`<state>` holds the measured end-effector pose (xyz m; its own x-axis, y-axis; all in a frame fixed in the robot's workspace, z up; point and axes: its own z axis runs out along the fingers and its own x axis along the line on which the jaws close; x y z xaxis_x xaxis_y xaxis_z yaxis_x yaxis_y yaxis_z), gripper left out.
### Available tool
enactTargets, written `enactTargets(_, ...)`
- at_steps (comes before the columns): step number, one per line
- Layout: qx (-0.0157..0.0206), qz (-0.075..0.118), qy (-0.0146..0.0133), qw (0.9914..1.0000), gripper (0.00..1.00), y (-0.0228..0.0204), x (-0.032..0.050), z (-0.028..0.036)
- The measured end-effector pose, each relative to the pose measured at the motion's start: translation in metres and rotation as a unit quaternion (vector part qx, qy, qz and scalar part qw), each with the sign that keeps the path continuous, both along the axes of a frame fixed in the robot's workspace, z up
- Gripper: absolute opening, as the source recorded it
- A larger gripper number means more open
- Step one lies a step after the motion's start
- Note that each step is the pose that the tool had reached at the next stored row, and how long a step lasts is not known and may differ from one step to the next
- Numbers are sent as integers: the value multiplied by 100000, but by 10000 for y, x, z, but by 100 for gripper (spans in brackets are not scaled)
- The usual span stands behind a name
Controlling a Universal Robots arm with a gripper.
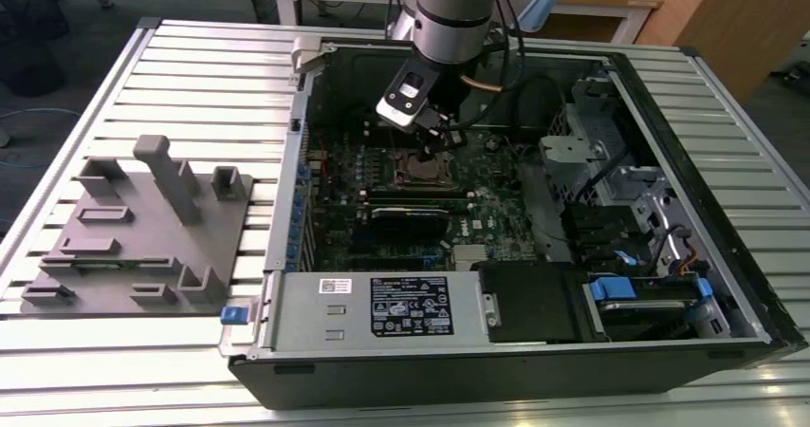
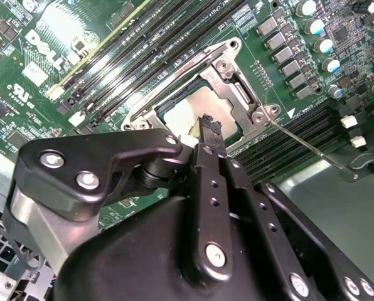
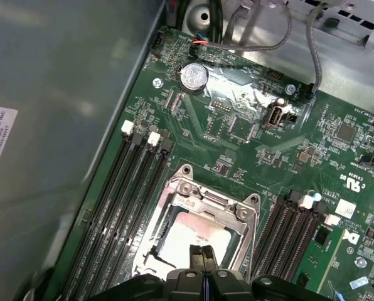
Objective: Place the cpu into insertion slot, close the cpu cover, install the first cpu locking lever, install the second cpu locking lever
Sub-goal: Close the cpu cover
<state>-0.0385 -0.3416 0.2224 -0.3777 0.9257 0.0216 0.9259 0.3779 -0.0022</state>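
— Gripper (image 1: 439, 145) first: where is it?
— Upper middle of the exterior view, down inside the computer case (image 1: 532, 375). Its fingers (image 3: 197, 253) are closed tight together with nothing held, tip right over the chip (image 2: 190, 113); I can't tell if it touches.
— And the chip?
— Seated in the socket (image 1: 422, 170), just above frame centre, with the cover (image 3: 206, 199) looking flat around it.
— Levers?
— One lever (image 2: 306, 146) stands loose, angled away from the socket. I judge the cover is the step in hand. I'd press straight down on its metal frame, not the chip's top, slowly, so nothing shifts. Memory slots (image 3: 121, 200) run alongside, farther out.
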Motion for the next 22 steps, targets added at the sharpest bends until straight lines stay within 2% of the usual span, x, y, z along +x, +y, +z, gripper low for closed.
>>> enactTargets(7, 4, 127, -2, 100000, 11, 0, 0, 0)
enactTargets(11, 3, 1311, -3, 99991, 11, 0, 0, 0)
enactTargets(22, 3, 1427, -1, 99990, 11, 0, 0, 0)
